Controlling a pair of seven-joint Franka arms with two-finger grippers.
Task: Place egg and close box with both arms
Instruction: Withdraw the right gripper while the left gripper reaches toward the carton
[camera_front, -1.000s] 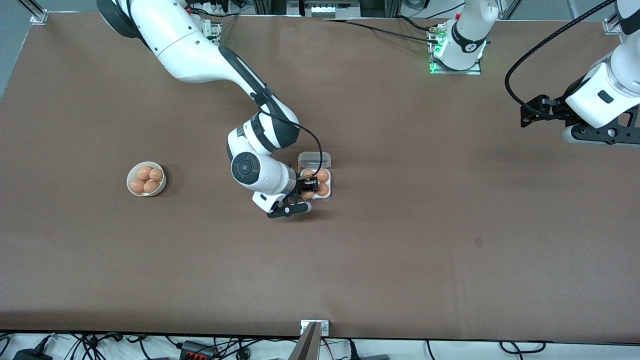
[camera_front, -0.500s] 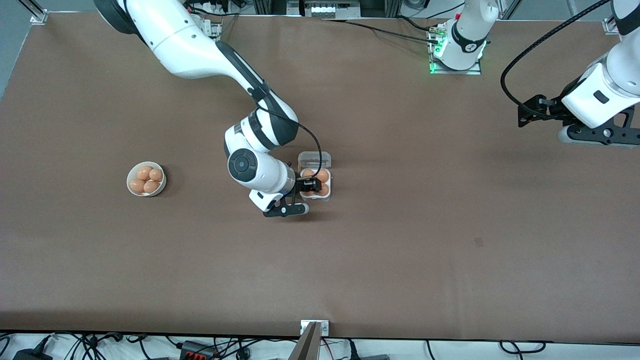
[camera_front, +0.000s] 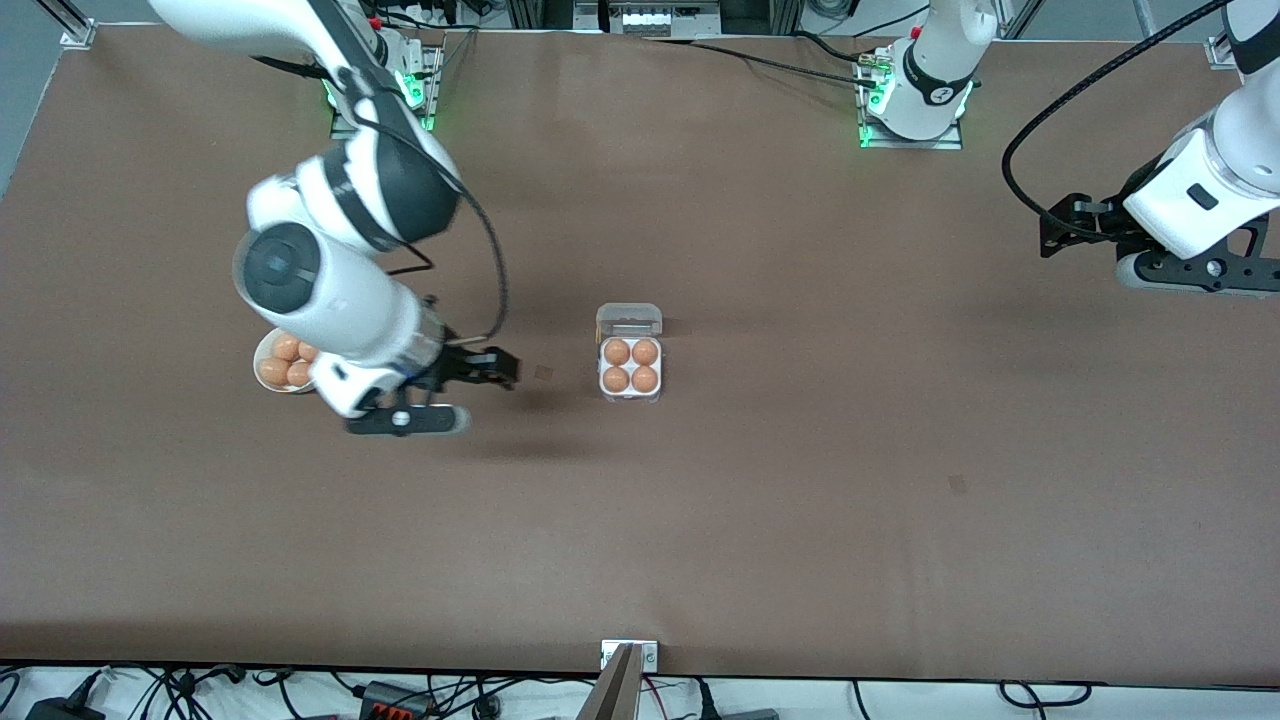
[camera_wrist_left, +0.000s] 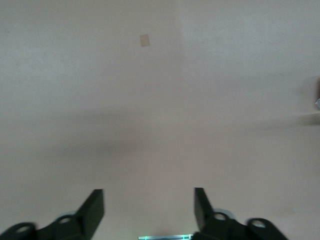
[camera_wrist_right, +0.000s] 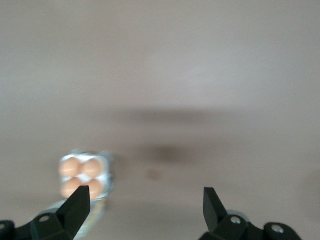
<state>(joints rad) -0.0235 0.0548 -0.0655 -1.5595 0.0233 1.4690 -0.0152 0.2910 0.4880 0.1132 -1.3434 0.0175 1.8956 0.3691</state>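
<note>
The box (camera_front: 630, 396) sits mid-table with its clear lid (camera_front: 629, 320) hinged open and lying flat, farther from the front camera than the tray. Four orange-brown eggs (camera_front: 631, 365) fill its cups. It also shows in the right wrist view (camera_wrist_right: 111, 172), with the eggs (camera_wrist_right: 81, 177) in it. My right gripper (camera_front: 503, 369) is open and empty over bare table between the bowl and the box; its jaws (camera_wrist_right: 145, 196) stand wide apart. My left gripper (camera_front: 1050, 236) waits open and empty over the table at the left arm's end (camera_wrist_left: 148, 192).
A round white bowl (camera_front: 266, 381) with several brown eggs (camera_front: 281, 360) stands toward the right arm's end, partly hidden under the right arm's wrist. A small dark mark (camera_front: 958, 485) lies on the brown table.
My right gripper has left the box, risen and swung toward the bowl, empty. All four eggs in the box now show. The left arm has hardly moved.
</note>
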